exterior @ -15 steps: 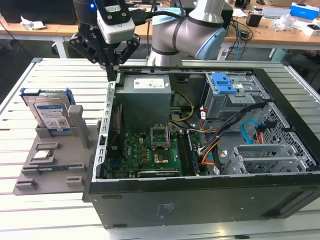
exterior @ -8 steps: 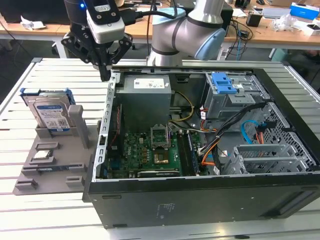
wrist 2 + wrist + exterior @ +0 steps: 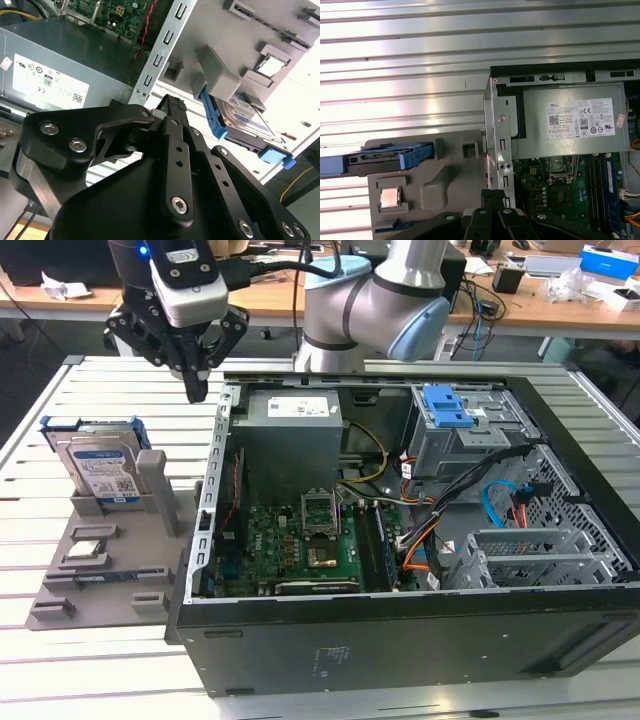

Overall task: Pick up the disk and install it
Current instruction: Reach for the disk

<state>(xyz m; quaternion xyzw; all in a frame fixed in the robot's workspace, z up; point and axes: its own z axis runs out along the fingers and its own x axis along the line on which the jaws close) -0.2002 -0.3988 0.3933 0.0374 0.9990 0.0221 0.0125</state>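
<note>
The disk (image 3: 100,465) stands on edge in a grey holder (image 3: 95,575) at the exterior view's left, its white label with a blue band facing forward and blue rails along its sides. Both wrist views catch it too: the first wrist view shows the disk (image 3: 380,159) edge-on, and in the second wrist view the disk (image 3: 247,117) lies behind a grey post. My gripper (image 3: 197,390) hangs above the table between the holder and the back left corner of the open computer case (image 3: 400,640). Its fingers (image 3: 492,200) are pressed together, shut on nothing.
Inside the case are a grey power supply (image 3: 290,425), the motherboard (image 3: 300,540), loose cables (image 3: 500,505) and a metal drive cage with a blue latch (image 3: 452,408). The holder also carries a small chip (image 3: 390,197). The slatted metal table (image 3: 100,680) extends around the case.
</note>
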